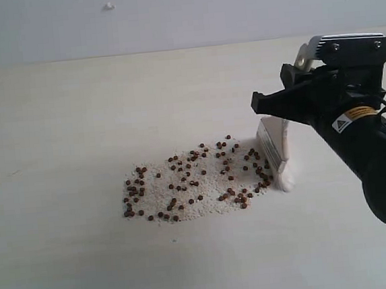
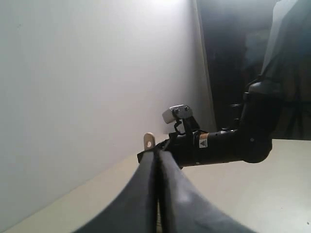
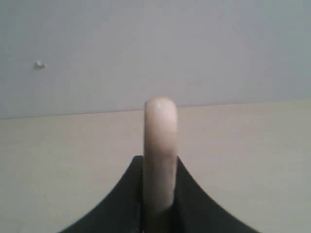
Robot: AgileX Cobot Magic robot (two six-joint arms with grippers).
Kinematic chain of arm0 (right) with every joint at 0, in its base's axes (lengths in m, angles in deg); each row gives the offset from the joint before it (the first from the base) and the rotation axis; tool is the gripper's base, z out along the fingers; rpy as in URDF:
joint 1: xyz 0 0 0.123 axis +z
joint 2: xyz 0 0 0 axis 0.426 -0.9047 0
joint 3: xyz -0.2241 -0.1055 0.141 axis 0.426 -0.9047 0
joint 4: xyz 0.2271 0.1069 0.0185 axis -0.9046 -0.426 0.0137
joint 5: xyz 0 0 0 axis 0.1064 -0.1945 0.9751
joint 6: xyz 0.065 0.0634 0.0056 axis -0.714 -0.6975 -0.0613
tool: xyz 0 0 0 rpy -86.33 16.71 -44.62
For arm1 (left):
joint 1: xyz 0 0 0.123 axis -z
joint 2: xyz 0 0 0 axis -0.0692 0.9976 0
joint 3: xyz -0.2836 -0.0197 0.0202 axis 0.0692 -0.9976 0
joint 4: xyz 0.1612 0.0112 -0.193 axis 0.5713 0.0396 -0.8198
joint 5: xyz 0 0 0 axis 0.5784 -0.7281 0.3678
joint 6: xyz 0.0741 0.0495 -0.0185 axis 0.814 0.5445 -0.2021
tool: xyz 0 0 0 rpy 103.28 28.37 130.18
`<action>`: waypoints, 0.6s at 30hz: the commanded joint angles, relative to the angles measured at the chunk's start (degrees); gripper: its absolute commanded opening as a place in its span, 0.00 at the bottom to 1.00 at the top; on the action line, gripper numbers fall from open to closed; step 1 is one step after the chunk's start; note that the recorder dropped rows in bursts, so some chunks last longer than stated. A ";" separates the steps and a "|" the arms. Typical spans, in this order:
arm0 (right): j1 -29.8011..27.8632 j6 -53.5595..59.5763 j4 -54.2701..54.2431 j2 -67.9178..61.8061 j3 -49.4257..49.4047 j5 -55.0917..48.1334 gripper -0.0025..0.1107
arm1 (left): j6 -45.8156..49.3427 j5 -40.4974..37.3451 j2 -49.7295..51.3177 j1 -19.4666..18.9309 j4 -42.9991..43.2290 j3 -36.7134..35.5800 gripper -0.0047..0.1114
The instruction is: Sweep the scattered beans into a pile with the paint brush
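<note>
Beans (image 1: 189,178) sit in a loose, flattish oval patch around the middle of the table (image 1: 56,129). They're tiny round reddish-brown pellets, several dozen of them (too many and too small for an exact count), mixed into a gritty bed of pale off-white crumbs. The tabletop itself is smooth, matte and cream-coloured, with a plain grey wall (image 1: 168,18) at the far side.

There's one paint brush (image 1: 274,147), standing close to upright at the right edge of the patch. It has a flat silver metal ferrule and soft cream bristles, whose tips touch the table right beside the outermost beans. The right wrist view shows its pale wooden handle, rounded at the end.

Two grippers, both black plastic. The right gripper (image 1: 277,106) has its jaws clamped on the brush handle, just above the ferrule. The left gripper (image 2: 158,194) is off the exterior view entirely. Its own wrist camera shows its two jaws pressed flat together with nothing between them.
</note>
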 commanded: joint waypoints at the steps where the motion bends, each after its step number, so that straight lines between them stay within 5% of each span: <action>1: 0.18 -3.18 2.82 -0.49 0.06 -1.37 0.02 | -0.29 -0.24 -0.28 0.18 -0.12 -0.22 0.04; 18: 0.18 -6.26 4.92 -0.49 3.44 -5.71 0.02 | -0.29 -0.24 -0.28 0.18 0.11 -0.22 0.04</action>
